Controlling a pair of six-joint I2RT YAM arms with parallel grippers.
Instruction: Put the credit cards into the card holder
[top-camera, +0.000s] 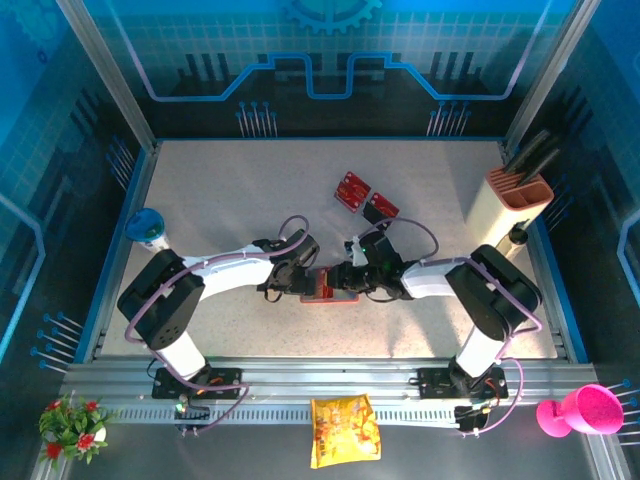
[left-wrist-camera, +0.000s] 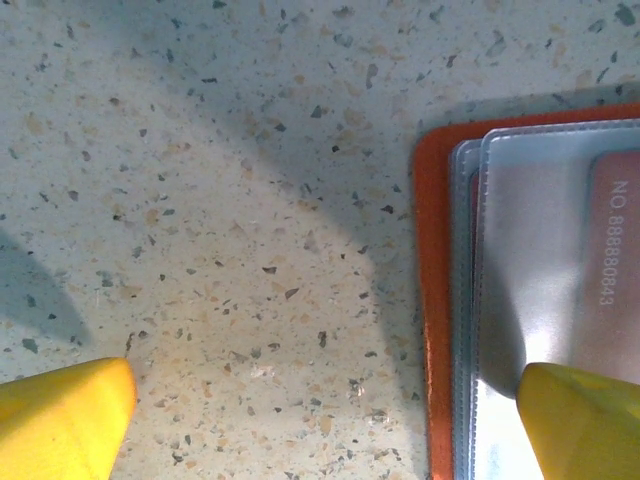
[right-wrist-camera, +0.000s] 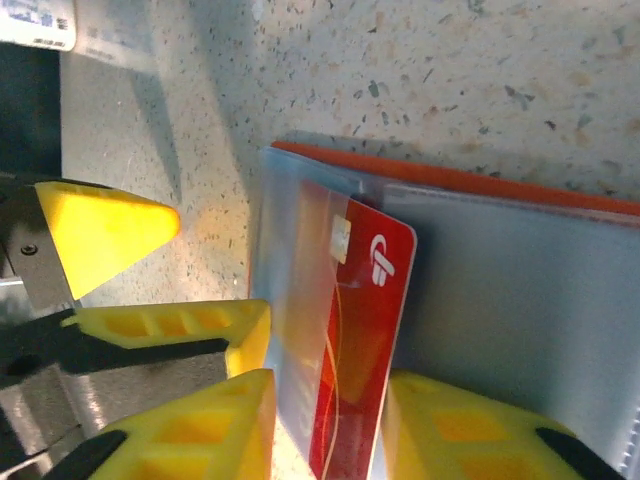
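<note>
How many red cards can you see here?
3. Two red cards lie side by side on the table beyond the orange wallet; a third red card is between the right pincer's open fingers, at the wallet. More may be hidden in its pockets.

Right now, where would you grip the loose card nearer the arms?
By its two long edges, coming straight down from above: the card lies flat on the table, turned diagonally, so the grip probably needs rotating to match.

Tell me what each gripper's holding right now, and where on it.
Right gripper is opening around the credit card's near end, not gripping it. Left gripper is open, holding nothing; one fingertip over the card holder.
</note>
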